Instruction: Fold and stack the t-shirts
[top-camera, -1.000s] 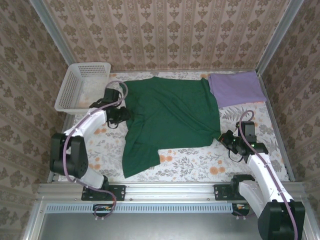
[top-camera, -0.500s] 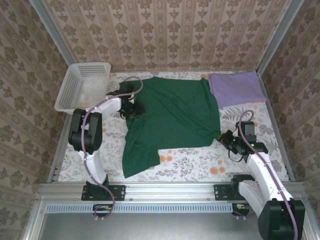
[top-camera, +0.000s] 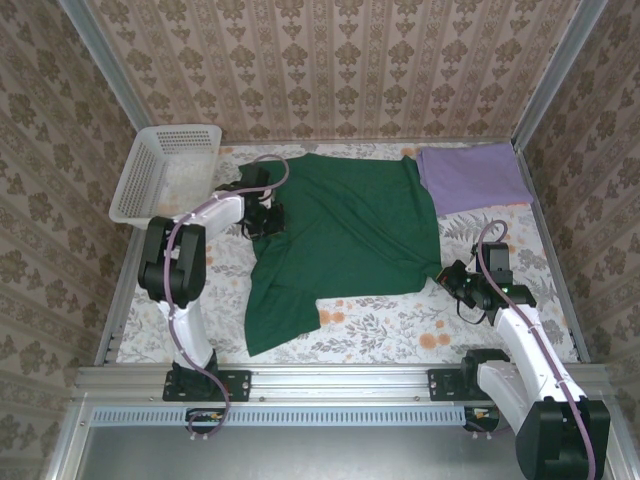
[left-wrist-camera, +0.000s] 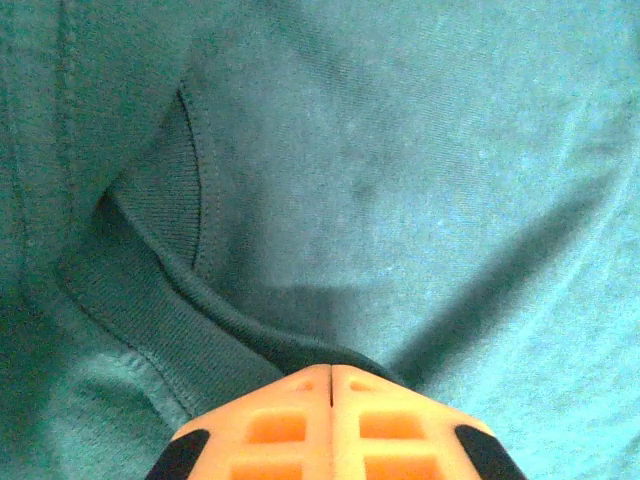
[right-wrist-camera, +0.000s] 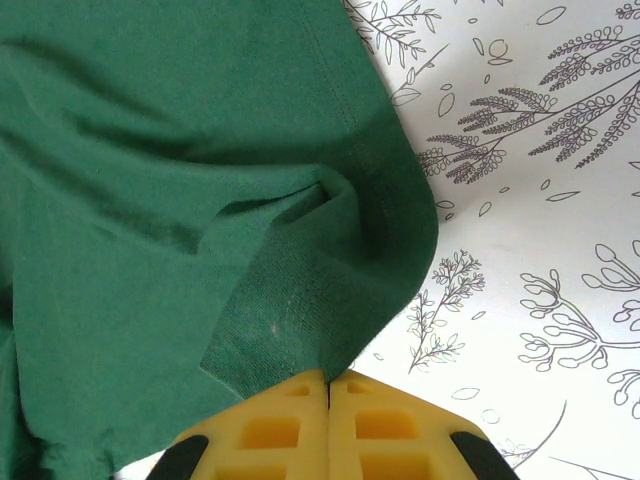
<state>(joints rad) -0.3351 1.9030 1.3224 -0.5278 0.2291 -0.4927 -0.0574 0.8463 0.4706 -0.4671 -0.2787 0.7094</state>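
Note:
A dark green t-shirt (top-camera: 345, 230) lies spread over the middle of the flowered table. My left gripper (top-camera: 270, 222) sits at the shirt's left edge, its orange jaws shut on the green t-shirt's ribbed neckband (left-wrist-camera: 160, 320). At the shirt's lower right corner my right gripper (top-camera: 450, 277) has its yellow jaws shut on a pinched fold of the hem (right-wrist-camera: 350, 300). A lilac t-shirt (top-camera: 470, 175), folded flat, rests at the back right corner.
A white lattice basket (top-camera: 165, 170) stands at the back left. Patterned walls and metal frame posts close in the table on three sides. Bare flowered cloth (top-camera: 420, 335) shows in front of the green shirt.
My left arm swung right from beside the shirt to its left edge, and its jaws closed on the cloth. The right arm has not moved.

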